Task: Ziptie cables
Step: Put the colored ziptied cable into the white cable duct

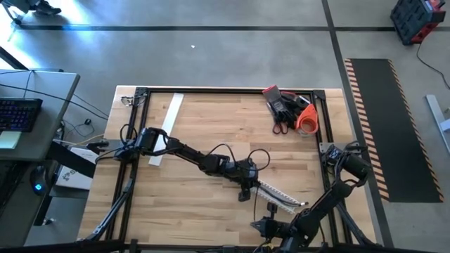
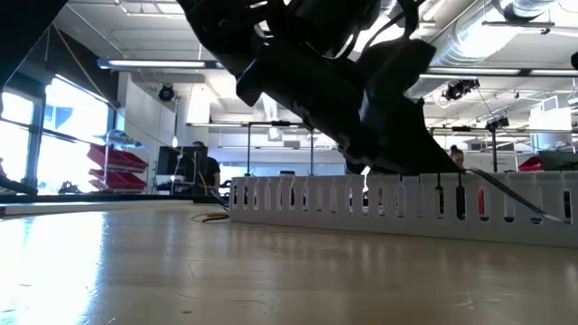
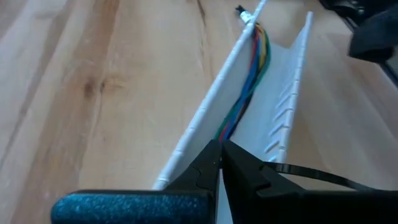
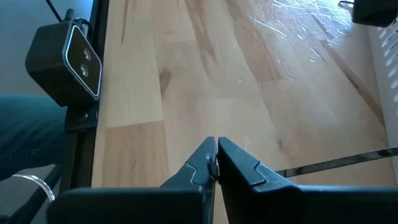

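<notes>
Over the table [image 1: 183, 197], left arm reaches long and low | left gripper [image 3: 219, 148] pinched closed on one end of a black zip tie, tips at the cables [image 3: 249, 81] lying inside the white channel [image 3: 280, 93] | right gripper [image 4: 216, 149] closed on the other end, near the front edge

The left arm is reaching across toward the table's middle, its left gripper [image 3: 219, 155] pinched closed. The right arm is folding low at the near right edge, its right gripper [image 4: 217, 152] closed too.

An industrial workshop or lab. Concrete floor [image 1: 232, 53] with hazard-striped mat [image 1: 380, 119], exposed ceiling ducts [image 2: 506, 27], red parts bins [image 2: 116, 162].
</notes>
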Tool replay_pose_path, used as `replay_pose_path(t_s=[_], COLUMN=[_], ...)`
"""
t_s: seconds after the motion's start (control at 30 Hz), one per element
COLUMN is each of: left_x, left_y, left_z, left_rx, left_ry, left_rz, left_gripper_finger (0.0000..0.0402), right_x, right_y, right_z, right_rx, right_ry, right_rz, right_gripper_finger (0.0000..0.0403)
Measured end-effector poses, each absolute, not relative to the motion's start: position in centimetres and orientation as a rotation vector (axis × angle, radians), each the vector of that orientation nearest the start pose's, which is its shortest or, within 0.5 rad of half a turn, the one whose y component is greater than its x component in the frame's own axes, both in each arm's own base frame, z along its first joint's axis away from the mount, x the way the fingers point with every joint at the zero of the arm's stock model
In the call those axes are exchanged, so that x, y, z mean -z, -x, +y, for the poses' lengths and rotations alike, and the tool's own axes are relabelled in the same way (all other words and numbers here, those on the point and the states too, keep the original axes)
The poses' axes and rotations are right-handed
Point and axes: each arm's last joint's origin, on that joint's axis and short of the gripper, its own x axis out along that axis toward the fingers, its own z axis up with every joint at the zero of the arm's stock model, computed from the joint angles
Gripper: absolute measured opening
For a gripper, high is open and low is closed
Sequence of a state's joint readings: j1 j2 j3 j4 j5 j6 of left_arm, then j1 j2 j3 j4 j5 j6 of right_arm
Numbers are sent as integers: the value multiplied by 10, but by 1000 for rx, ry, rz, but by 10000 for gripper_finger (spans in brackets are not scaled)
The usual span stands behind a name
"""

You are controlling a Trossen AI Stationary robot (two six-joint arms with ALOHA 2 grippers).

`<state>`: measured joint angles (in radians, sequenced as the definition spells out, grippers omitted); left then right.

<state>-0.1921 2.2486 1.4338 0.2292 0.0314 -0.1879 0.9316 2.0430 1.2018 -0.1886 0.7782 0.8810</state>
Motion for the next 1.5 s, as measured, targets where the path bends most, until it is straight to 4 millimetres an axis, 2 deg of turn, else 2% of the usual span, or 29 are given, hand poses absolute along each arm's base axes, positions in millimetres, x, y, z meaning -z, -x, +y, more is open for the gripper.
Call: replay_pose_path(t_s=[0.27, 0.5, 0.63, 0.9, 1.13, 1.33, 1.5], left_x=[-115, -90, -91, -133, -185, -206, -199], left_y=[-463, -464, -464, -458, -443, -421, -399], left_z=[-92, -92, -95, -100, -102, -99, -91], left_rx=[216, 366, 378, 327, 227, 66, -74], left_ry=[109, 85, 39, -57, -129, -212, -241], left_rz=[703, 750, 741, 668, 652, 763, 908], left_gripper_finger=[0, 0, 0, 0, 0, 19, 51], right_x=[-120, -120, -120, -120, -120, -120, -121], right_y=[-251, -251, -251, -251, -251, -251, -251], right_z=[304, 304, 304, 304, 303, 303, 304], right_rx=[159, 156, 155, 150, 153, 146, 136], right_ry=[-68, -61, -58, -41, -27, -19, -13], right_rz=[653, 655, 656, 658, 657, 661, 663], right_gripper_finger=[0, 0, 0, 0, 0, 5, 63])
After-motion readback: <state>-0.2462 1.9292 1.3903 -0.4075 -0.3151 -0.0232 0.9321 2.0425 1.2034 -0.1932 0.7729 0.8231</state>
